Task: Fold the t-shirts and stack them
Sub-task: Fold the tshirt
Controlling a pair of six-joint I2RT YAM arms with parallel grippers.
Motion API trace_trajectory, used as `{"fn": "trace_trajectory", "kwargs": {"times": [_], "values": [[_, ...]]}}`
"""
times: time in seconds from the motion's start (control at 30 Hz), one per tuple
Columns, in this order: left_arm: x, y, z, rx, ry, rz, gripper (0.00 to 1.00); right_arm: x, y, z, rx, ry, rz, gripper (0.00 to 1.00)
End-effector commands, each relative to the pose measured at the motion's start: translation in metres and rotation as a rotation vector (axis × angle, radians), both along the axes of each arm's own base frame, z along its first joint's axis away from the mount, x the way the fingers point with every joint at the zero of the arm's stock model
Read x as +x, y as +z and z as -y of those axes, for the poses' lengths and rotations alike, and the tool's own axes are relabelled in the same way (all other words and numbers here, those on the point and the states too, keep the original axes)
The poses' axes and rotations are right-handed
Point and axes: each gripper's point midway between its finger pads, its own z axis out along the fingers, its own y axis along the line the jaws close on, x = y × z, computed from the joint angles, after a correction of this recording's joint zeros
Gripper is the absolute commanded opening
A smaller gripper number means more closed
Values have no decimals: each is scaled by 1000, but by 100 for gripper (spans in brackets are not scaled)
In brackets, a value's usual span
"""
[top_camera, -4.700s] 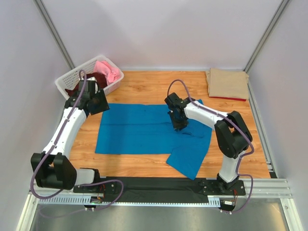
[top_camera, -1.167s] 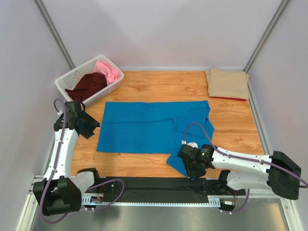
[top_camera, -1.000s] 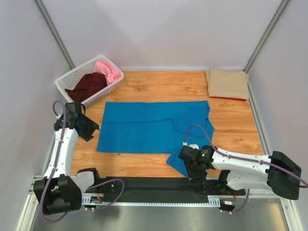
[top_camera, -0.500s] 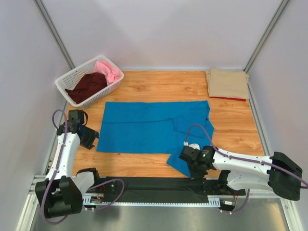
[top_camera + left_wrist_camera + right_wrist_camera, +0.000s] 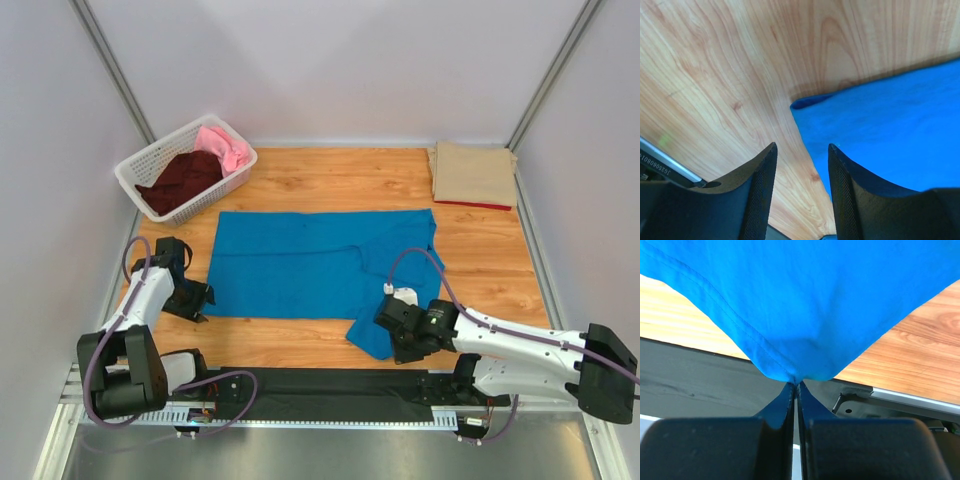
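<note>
The bright blue t-shirt [image 5: 310,262] lies spread on the wooden table, with one flap hanging toward the near edge. My right gripper [image 5: 400,352] is shut on the tip of that flap [image 5: 796,376] and holds it a little above the black front strip. My left gripper [image 5: 200,300] is open, low over the table at the shirt's near-left corner [image 5: 800,103]; its fingers [image 5: 762,190] straddle the shirt's edge. A folded tan t-shirt [image 5: 472,172] lies on a red one at the far right. Dark maroon [image 5: 180,178] and pink [image 5: 225,148] t-shirts lie in the basket.
A white lattice basket [image 5: 138,168] stands at the far left. A black strip [image 5: 300,385] and a metal rail run along the near edge. Grey walls close in the table on three sides.
My left arm swung from the basket down to the shirt's near-left corner. My right arm left the shirt's middle, went to the near flap, closed on its tip and lifted it slightly.
</note>
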Motion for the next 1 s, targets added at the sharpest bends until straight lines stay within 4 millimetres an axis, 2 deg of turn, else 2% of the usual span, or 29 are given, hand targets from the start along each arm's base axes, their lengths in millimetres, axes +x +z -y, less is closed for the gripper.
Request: {"fn": "trace_trajectory", "kwargs": {"times": [0.0, 0.2, 0.4, 0.5, 0.53, 0.6, 0.63, 0.67, 0.77, 0.97], "values": [[15, 0, -5, 10, 23, 29, 53, 15, 16, -10, 39, -37, 75, 0], [18, -12, -13, 48, 29, 2, 53, 21, 23, -9, 38, -48, 106, 0], [27, -13, -21, 82, 33, 3, 51, 22, 26, -5, 32, -69, 122, 0], [27, -13, -20, 80, 32, 6, 38, 24, 28, -2, 19, -85, 131, 0], [26, -14, -19, 77, 33, 5, 25, 27, 29, 0, 11, -95, 145, 0], [27, -13, -18, 69, 37, 19, 16, 32, 38, 0, 8, -124, 170, 0], [27, -12, -17, 67, 37, 29, 4, 39, 41, 3, -7, -141, 204, 0], [30, -9, -17, 67, 38, 51, 0, 44, 46, 3, -12, -155, 223, 0], [37, -2, -17, 64, 52, 88, 0, 61, 61, 13, -65, -209, 294, 0], [54, 18, -21, 76, 57, 121, 0, 103, 88, 20, -105, -266, 381, 0]]}}
